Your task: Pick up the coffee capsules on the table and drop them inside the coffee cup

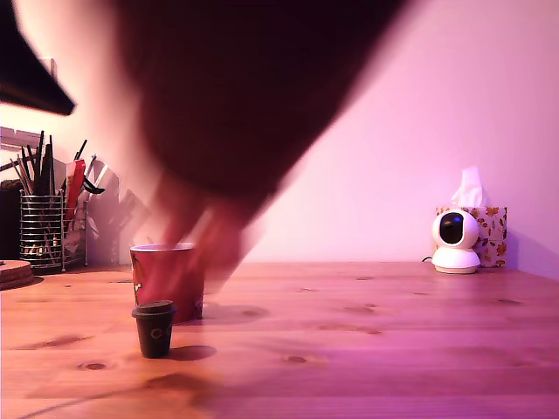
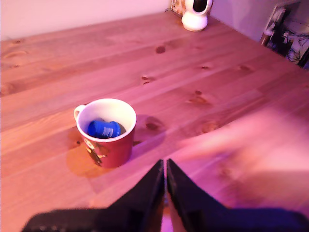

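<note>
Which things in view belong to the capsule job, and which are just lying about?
Job: red cup; blue capsule lying inside it; dark capsule standing on the table near the cup; gripper, jaws together and empty.

Lying about: wire utensil holder; white camera; tissue box; wooden board.
</note>
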{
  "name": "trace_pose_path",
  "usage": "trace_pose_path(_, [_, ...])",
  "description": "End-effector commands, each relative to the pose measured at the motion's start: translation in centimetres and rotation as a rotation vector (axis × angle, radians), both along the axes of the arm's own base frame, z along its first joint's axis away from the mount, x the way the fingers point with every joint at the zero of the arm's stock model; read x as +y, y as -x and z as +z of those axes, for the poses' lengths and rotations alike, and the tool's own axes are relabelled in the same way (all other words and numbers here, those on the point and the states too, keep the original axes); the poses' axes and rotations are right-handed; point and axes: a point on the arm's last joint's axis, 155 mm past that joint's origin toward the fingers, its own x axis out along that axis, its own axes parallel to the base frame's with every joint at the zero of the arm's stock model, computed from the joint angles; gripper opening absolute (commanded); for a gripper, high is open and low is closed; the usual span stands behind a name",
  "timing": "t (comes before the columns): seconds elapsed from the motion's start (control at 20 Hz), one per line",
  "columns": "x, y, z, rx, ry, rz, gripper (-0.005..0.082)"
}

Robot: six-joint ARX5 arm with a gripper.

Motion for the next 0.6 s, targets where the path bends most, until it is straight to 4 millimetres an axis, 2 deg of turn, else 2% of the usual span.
trace_pose_path(0.0, [0.3,0.5,0.1,-0.02,0.017,0.007,-0.0024])
trace_pose_path(0.35, [1.0,2.4,4.3,-0.172,0.073,0.005,-0.0024])
trace_pose_path(0.45, [1.1,2.7,4.7,-0.188,0.078,0.005,-0.0024])
trace_pose_path(0.55, [1.1,2.9,4.2,-0.174,0.064,-0.003,-0.0024])
